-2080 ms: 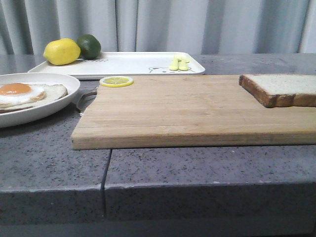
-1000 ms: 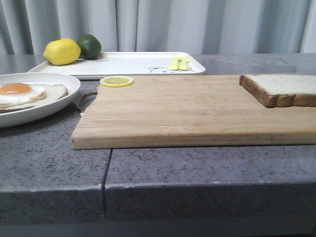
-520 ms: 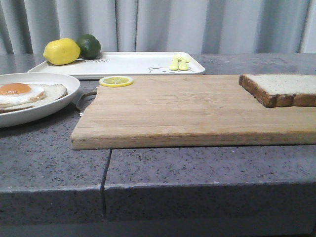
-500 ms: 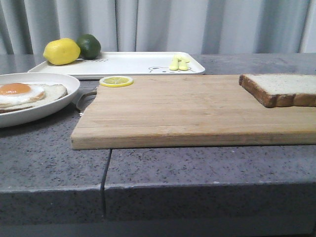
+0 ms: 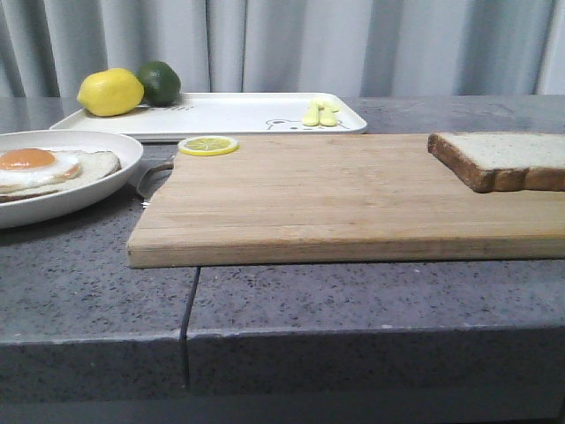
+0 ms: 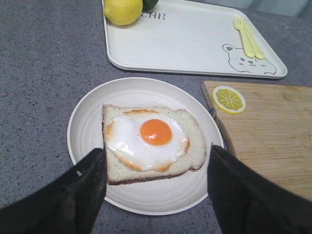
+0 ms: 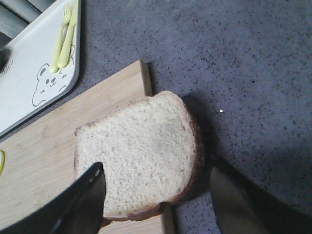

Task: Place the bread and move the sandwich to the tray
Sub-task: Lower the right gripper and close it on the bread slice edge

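Note:
The bread (image 5: 508, 159) lies on the right end of the bamboo cutting board (image 5: 335, 199); it also shows in the right wrist view (image 7: 139, 153). My right gripper (image 7: 156, 187) is open above it, one finger over the slice, the other past its crust over the counter. The sandwich (image 5: 44, 168), a fried egg on a bread slice, sits on the round white plate (image 5: 88, 190) at the left; it also shows in the left wrist view (image 6: 151, 141). My left gripper (image 6: 156, 168) is open above the plate (image 6: 87, 126), fingers on either side of the slice. The tray (image 5: 229, 115) lies behind. Neither gripper shows in the front view.
A lemon (image 5: 110, 92) and an avocado (image 5: 160, 82) sit on the tray's left end, a yellow fork and spoon (image 5: 320, 112) on its right end. A lemon slice (image 5: 208, 145) lies on the board's far left corner. The grey counter has a seam (image 5: 190, 305) at the front.

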